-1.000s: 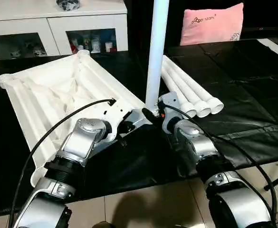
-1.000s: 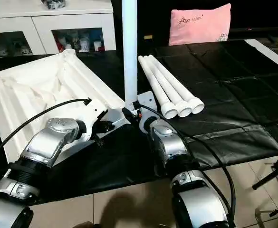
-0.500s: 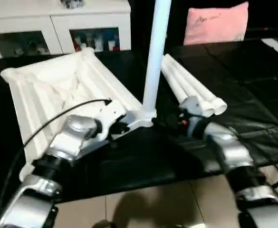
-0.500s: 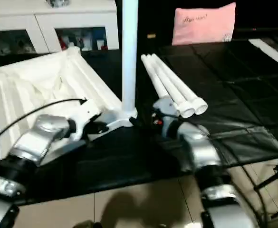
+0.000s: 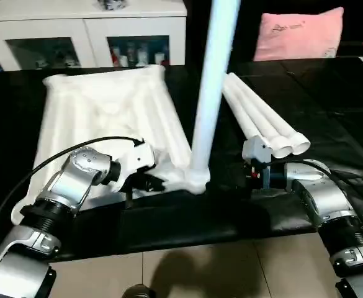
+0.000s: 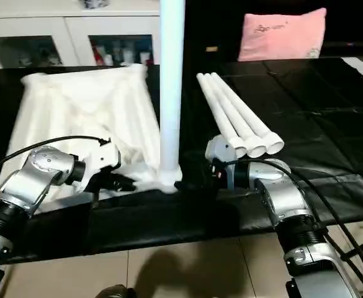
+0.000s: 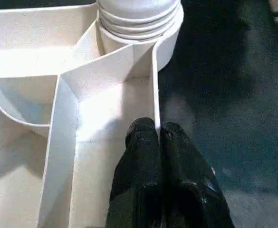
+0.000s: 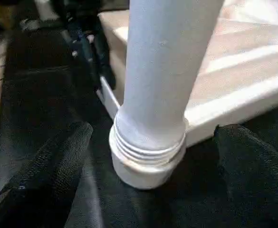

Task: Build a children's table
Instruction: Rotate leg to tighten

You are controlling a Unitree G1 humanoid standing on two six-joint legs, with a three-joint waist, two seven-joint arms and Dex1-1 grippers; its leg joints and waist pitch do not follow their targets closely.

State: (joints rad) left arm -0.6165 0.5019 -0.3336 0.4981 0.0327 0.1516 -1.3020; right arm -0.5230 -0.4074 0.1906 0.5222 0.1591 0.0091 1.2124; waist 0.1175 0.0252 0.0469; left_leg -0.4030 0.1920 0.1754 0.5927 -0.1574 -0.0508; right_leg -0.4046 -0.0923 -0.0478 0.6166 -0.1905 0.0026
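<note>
The tabletop (image 5: 107, 118) is lain upside down on the black bench (image 5: 330, 99) and its rim is pinched by the left fingers (image 7: 150, 156) as it is turned, while 1 leg (image 6: 170, 93) is stood in the corner socket between the released right fingers (image 8: 58, 166), with 3 spare legs (image 5: 262, 121) just beside.

White tabletop (image 5: 100, 112), pink cushion (image 5: 300, 34)
</note>
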